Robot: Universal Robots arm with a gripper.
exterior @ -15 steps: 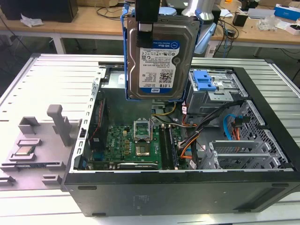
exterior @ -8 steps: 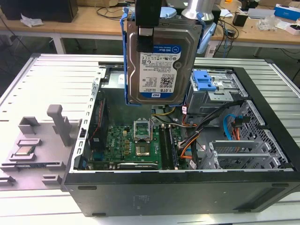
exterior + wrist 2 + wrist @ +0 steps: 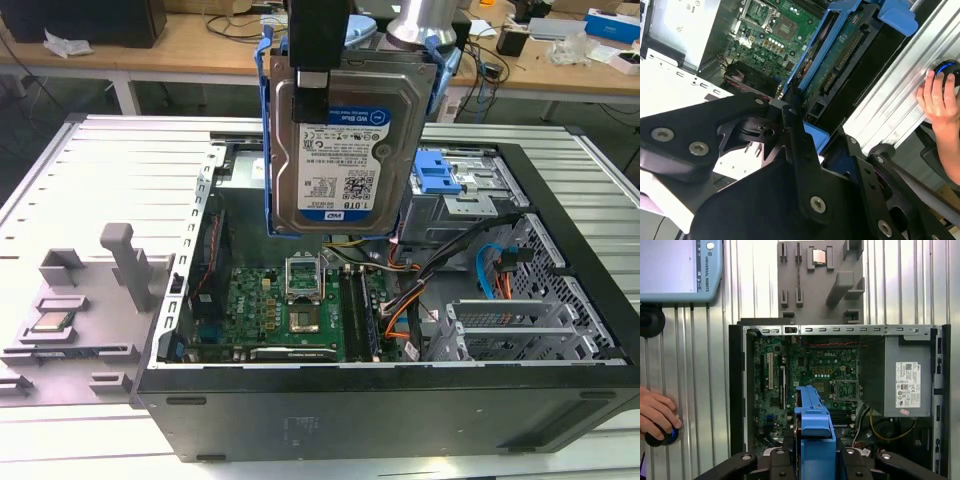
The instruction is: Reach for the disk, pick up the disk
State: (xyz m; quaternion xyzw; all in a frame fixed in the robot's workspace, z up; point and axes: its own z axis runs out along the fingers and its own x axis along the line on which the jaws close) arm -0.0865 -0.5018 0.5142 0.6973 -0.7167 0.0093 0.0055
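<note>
Gripper [image 3: 312, 85] clamping the disk [image 3: 340, 150] by its top edge, disk hanging upright in the air above the open case [image 3: 560, 330], over the motherboard [image 3: 290, 315], a hand [image 3: 657, 412] resting on a puck [image 3: 665, 436] beside the case

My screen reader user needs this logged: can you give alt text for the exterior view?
The gripper holds the disk upright in the air above an open computer case, label facing the camera. Below it the green motherboard lies exposed, and a grey tray with a small chip sits at the exterior view's left.
</note>
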